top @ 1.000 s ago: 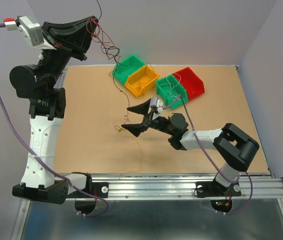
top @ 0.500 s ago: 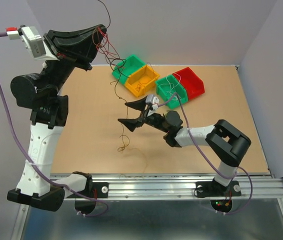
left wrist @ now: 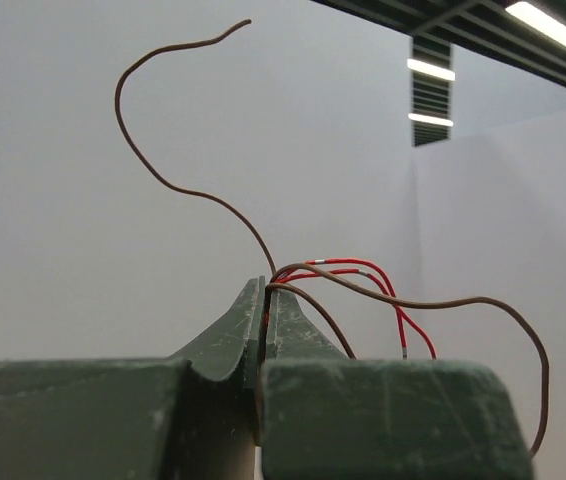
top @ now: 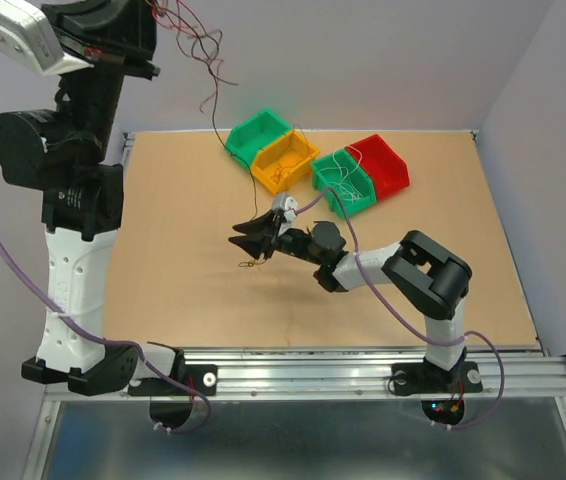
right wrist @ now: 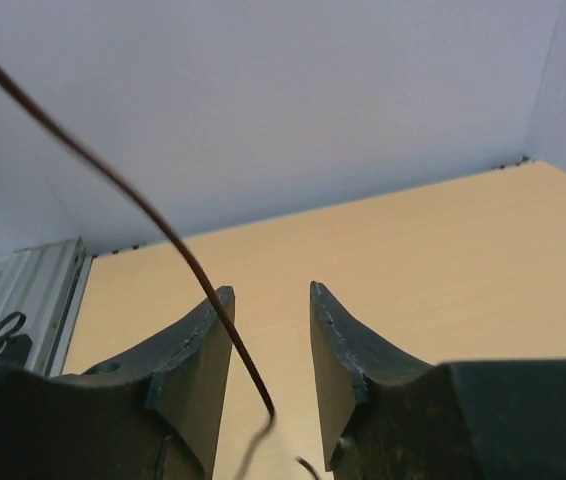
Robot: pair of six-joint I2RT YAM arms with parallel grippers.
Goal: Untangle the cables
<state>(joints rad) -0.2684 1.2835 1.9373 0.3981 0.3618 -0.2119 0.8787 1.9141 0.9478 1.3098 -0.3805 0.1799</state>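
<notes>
Some wires point(top: 279, 176) are already laid in the bins point(top: 263, 128), but a red and brown bunch point(left wrist: 308, 270) is pinched tight high up by the left gripper point(left wrist: 265, 295), and one brown wire point(right wrist: 143, 205) is left ungripped between the right gripper's point(right wrist: 270, 290) spread jaws.

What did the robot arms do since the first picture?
The left end effector, shut on the red and brown cables, swung up and left, lifting them away from the bins. The right end effector moved left over the table, open the whole time, a brown strand now between its fingers. The bins stayed put.
</notes>
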